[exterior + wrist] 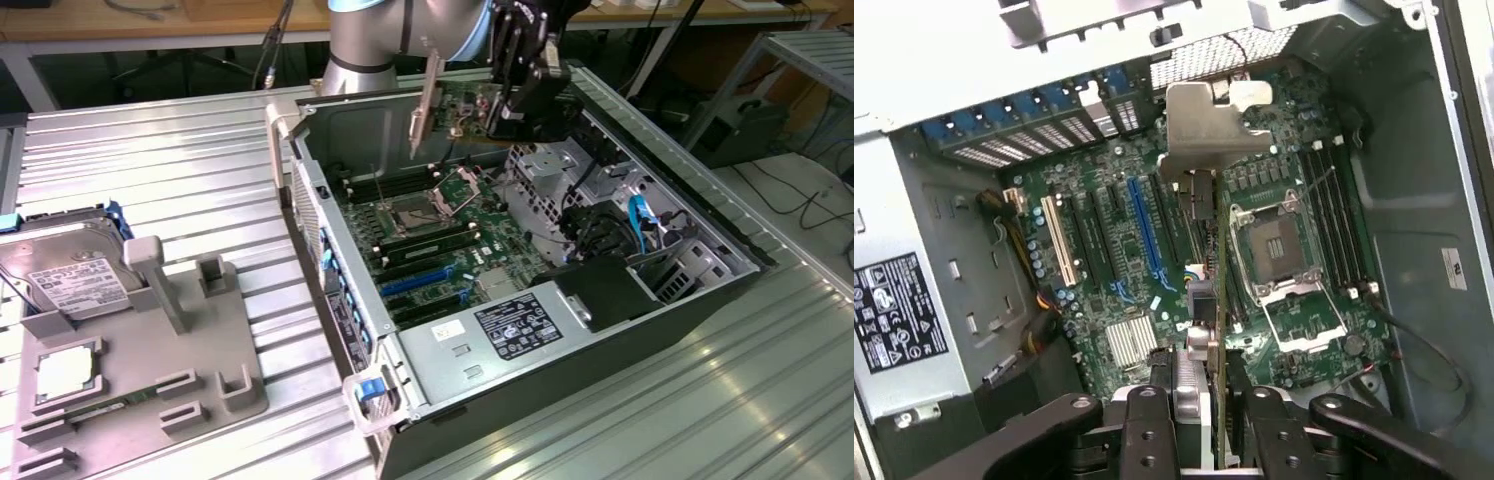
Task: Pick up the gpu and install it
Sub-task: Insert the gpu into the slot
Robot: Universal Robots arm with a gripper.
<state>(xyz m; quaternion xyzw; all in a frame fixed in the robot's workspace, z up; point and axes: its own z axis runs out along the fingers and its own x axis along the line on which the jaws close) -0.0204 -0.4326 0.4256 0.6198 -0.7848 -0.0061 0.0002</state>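
Gripper [1204,400] clamped on gpu [1204,125]; card held edge-on, silvery bracket at the end away from the fingers; gpu hangs above the motherboard [1294,330], between blue slot [1149,225] and CPU socket [1284,250], not seated; open case [534,410] below; hard drive [74,285] well apart on grey fixture [174,360], exterior view's left.

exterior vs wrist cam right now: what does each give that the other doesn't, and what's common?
Exterior view adds: the hard drive on the grey fixture tray at the exterior view's left, the ribbed metal table, and the gpu hanging above the open case, not seated.
Wrist view adds: the gpu edge-on between the fingers, its bracket over the board between the blue slot and the CPU socket.
Shared: the gripper shut on the gpu, and the motherboard.
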